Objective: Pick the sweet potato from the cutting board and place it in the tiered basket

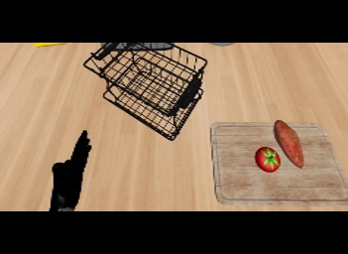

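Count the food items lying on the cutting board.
2. A long orange-brown sweet potato lies along the right part of the pale wooden cutting board, and a round red tomato sits just to its left. Nothing appears hidden.

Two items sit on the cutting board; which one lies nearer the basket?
The sweet potato, long and orange-brown, reaching the board's far edge. The round red tomato sits nearer the robot.

light: bright, even | shadows: faint, perhaps none; glare: none | focus: soft
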